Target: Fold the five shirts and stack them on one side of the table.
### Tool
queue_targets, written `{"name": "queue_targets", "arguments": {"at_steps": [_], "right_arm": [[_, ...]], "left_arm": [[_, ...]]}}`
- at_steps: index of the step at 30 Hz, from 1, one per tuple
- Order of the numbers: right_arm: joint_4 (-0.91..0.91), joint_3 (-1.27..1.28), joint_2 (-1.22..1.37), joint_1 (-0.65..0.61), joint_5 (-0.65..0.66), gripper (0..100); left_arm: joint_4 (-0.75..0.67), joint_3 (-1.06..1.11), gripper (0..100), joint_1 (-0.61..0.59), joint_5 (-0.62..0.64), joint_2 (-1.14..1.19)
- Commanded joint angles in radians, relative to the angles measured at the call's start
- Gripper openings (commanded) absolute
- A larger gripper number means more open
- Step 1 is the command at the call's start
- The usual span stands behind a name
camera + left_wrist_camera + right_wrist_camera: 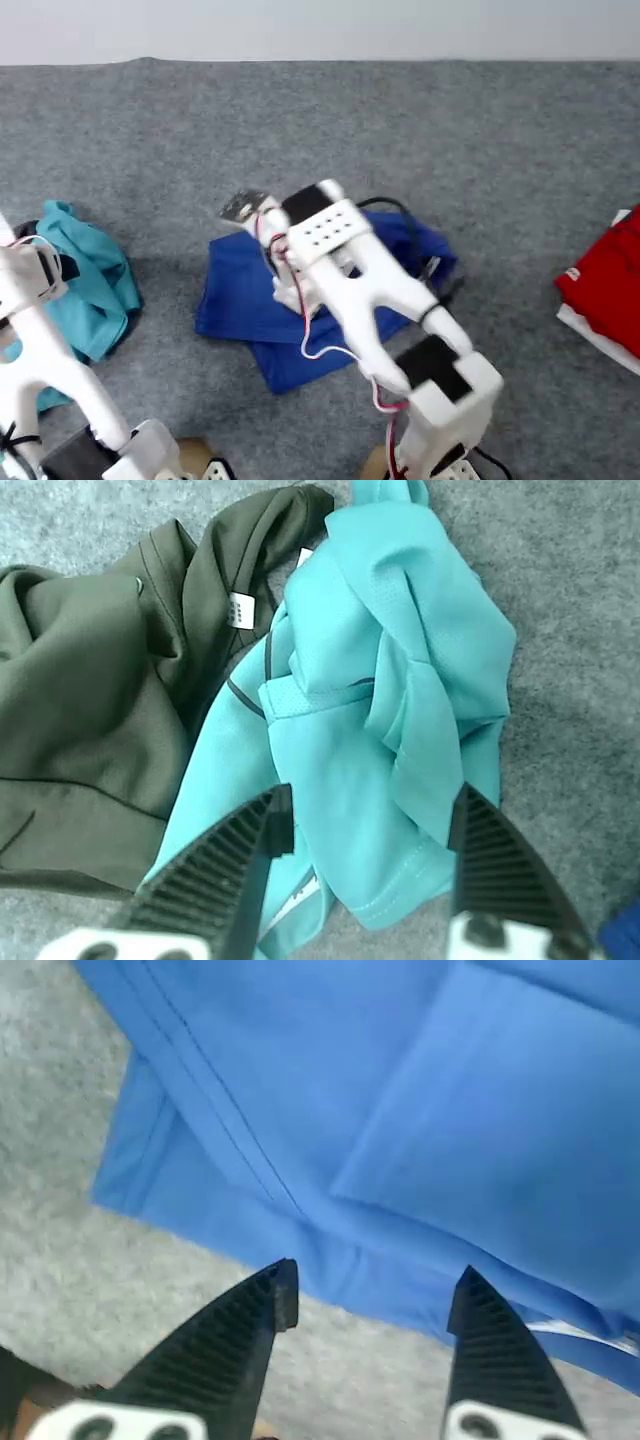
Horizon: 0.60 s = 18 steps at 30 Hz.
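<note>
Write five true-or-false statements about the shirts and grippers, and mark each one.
1. The right gripper hangs open over the blue shirt. True.
2. The left gripper is shut on the teal shirt. False: it is open above that shirt and holds nothing.
3. The red shirt lies on top of white cloth. True.
4. The teal shirt is neatly folded. False: it lies crumpled, touching a dark olive shirt.
5. The blue shirt is stacked on the red one. False: they lie well apart, with bare table between them.
</note>
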Motion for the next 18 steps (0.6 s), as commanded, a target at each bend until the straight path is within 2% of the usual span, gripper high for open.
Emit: {"name": "queue_targets", "arguments": {"at_steps": [1,10,18], "right_arm": [[-0.008,-0.101,0.079,-0.021,-0.071,25.1],[-0.010,-0.273,0.254,0.001,-0.087,25.1],[-0.010,-0.279,0.337,0.004,-0.084,24.9]], "left_arm": [[-0.017,-0.008,25,0.000,0.009,-0.032],[-0.014,-0.010,25,0.000,0.009,-0.034],[-0.011,-0.008,25,0.000,0.009,-0.034]]}}
